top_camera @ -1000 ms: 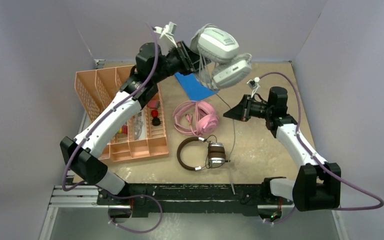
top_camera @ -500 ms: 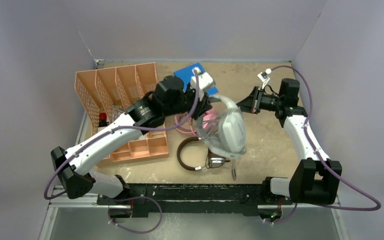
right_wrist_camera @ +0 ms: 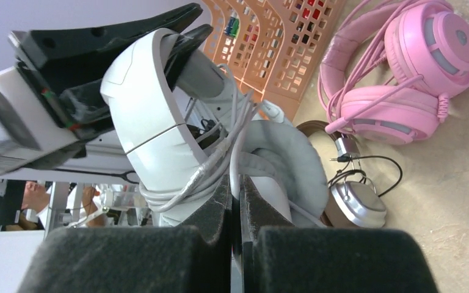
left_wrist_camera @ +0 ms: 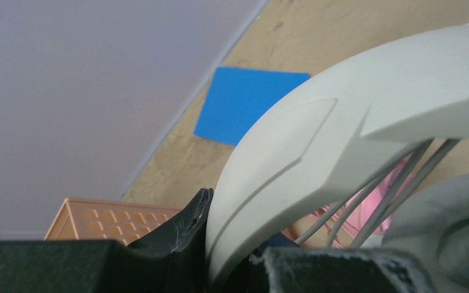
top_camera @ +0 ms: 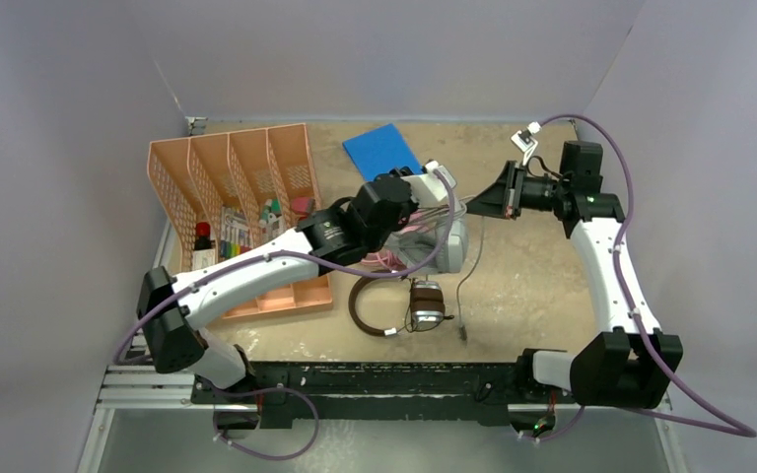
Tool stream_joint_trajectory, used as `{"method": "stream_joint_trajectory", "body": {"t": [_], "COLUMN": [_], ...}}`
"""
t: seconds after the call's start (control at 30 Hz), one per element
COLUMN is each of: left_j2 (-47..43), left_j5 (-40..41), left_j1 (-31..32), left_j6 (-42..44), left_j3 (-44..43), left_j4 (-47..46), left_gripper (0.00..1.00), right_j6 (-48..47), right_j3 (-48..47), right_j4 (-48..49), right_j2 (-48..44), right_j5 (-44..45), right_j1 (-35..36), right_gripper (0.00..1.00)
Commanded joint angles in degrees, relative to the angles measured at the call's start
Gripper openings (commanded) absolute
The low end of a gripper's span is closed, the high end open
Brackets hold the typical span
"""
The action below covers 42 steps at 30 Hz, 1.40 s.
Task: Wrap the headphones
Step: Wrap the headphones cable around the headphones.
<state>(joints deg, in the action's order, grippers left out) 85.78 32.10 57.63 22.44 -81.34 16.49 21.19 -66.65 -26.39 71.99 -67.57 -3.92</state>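
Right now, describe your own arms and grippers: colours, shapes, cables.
The left arm and right arm have white tubular links and black joints. A purple cable runs along each one. The left gripper and right gripper are black two-finger wedges; the right's fingers look dark grey and felt-like up close.

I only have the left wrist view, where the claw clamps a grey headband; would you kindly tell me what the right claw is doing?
Observer: The right claw is shut, pinching the grey cable just beside the light-grey headset that the left claw holds.
Operator: Thank you. Is all the cable wound on?
Observer: No, a loose tail runs down onto the table, ending toward the near edge.
Operator: Is anything lying close to that headset?
Observer: The brown-and-silver headset lies on the table just nearer the bases, its thin black cable loose beside the earcup.
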Motion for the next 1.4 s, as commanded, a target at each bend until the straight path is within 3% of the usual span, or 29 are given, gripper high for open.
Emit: {"method": "stream_joint_trajectory", "body": {"t": [0.0, 0.2, 0.43, 0.53, 0.8, 1.07, 1.23, 1.37], "left_j2": [2.4, 2.7, 3.7, 5.2, 7.7, 13.5, 18.4, 21.3], "left_j5": [15.7, 20.4, 24.2, 24.7, 25.5, 27.6, 28.2, 26.3], "left_j1": [1.1, 1.1, 1.1, 1.2, 1.2, 1.2, 1.2, 1.2], "left_j6": [8.6, 10.5, 8.6, 5.2, 2.1, -9.9, -16.5, -25.1], "left_j3": [-0.1, 2.0, 1.5, -0.8, -2.3, -12.9, -20.2, -26.8], "left_j4": [-3.6, -12.0, -18.0, -16.6, -15.6, -7.1, -1.5, 3.4], "left_gripper": [0.00, 0.00, 0.00, 0.00, 0.00, 0.00, 0.00, 0.00], "right_j6": [0.4, 6.8, 18.4, 22.4, 28.6, 31.1, 29.8, 23.3], "right_j3": [-4.6, -3.7, 2.6, 3.3, 2.8, 3.8, 1.9, 0.2], "right_j4": [-1.4, 1.7, 14.6, 19.8, 24.8, 26.0, 23.7, 16.3], "right_j2": [-2.1, -3.7, -8.9, -9.5, -11.3, -13.0, -13.6, -13.6], "right_j5": [-4.0, -10.6, -9.1, -8.7, -6.5, -3.0, 2.1, 9.1], "right_j1": [-1.4, -1.4, -1.4, -1.4, -1.3, -0.9, 0.4, 3.3], "right_gripper": [0.00, 0.00, 0.02, 0.00, 0.10, 0.14, 0.20, 0.19]}}
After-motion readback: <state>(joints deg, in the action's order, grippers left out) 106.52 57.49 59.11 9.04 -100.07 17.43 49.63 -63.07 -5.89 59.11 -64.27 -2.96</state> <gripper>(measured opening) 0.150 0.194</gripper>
